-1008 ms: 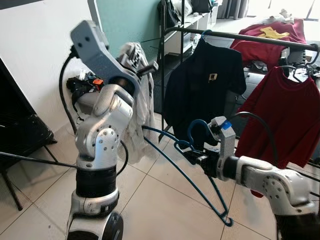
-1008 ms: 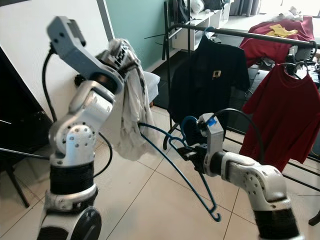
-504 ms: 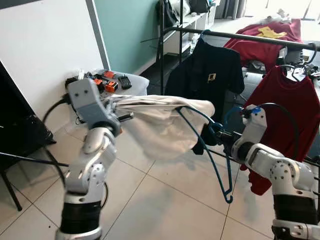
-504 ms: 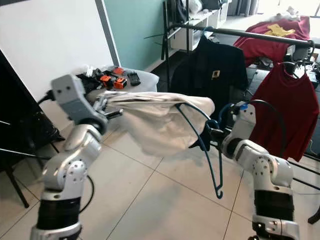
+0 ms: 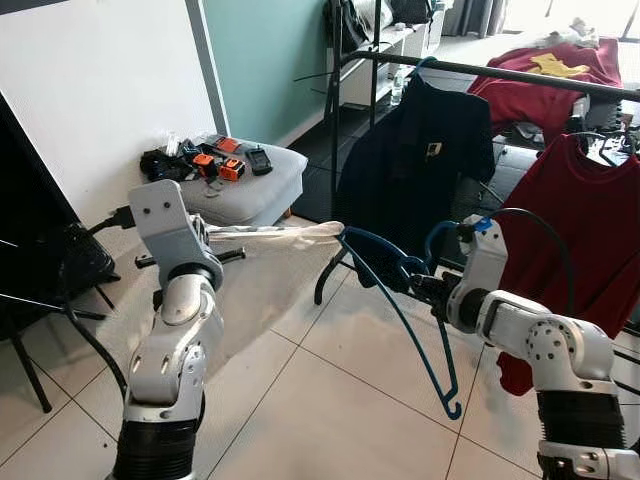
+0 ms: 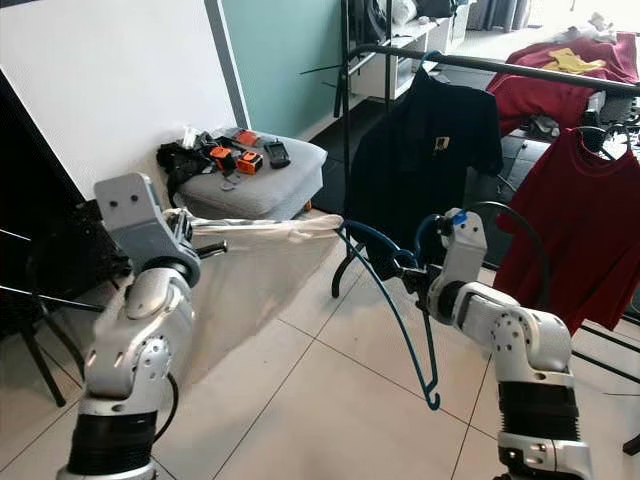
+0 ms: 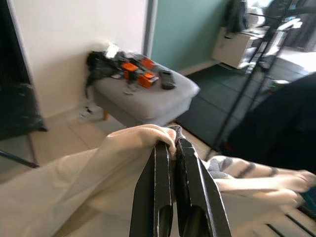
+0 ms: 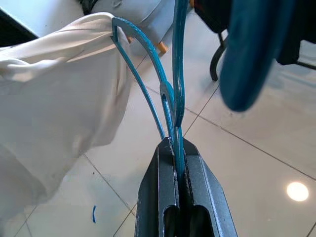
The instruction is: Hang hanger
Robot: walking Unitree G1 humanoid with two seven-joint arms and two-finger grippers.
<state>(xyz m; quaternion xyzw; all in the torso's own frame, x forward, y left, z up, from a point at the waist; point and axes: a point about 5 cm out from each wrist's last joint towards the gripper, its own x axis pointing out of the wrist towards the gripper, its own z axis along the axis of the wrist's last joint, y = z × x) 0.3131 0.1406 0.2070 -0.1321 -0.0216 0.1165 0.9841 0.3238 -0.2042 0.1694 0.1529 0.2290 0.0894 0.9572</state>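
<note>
1. Since half a second ago the cream garment (image 5: 255, 270) has been drawn out flatter and lower between the two arms, and the left arm has settled nearer the floor; the whole view has shifted a little as well.
2. Ahead of and above both end effectors runs the clothes rail (image 5: 500, 74), with a black shirt (image 5: 415, 160) and a red shirt (image 5: 575, 230) already hanging on it. The coming move turns on this: the rail lies up and forward of the right end effector (image 5: 428, 287), which is the nearer arm.
3. From the right end effector the blue hanger (image 5: 400, 300) runs with its long axis slanting, one shoulder tip up inside the garment towards the left end effector (image 7: 170, 148), the other tip down near the floor.
4. Moulded blue plastic, the hanger carries the cloth on one shoulder only.
5. The right end effector is clamped on the hanger near its neck; the left end effector is pinched together on a fold of the garment.
</note>
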